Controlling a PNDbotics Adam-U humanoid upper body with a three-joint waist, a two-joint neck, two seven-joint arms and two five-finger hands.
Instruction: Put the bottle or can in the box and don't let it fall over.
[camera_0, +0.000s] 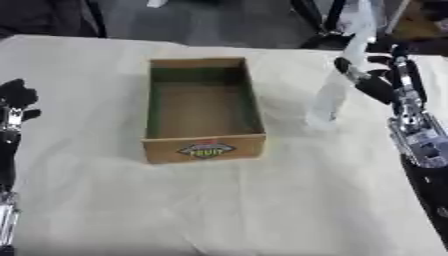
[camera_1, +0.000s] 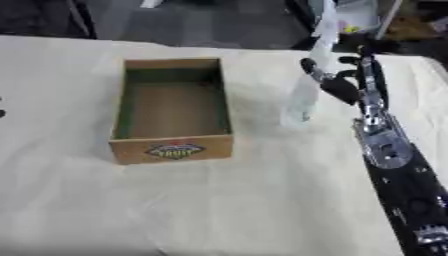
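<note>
In the left eye view my right hand (camera_0: 378, 82) moves in to grip the tall clear plastic bottle (camera_0: 337, 87), upright beside the open brown cardboard box (camera_0: 203, 145), while the right eye view shows it not yet gripped.

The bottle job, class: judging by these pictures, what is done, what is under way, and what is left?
Done: the right hand has reached the clear bottle, which stands to the right of the cardboard box, upright. Under way: its open fingers are moving in to grip the bottle. Left: the box holds nothing, so the bottle has yet to go in and stand upright. The left hand rests idle at the left edge.
</note>
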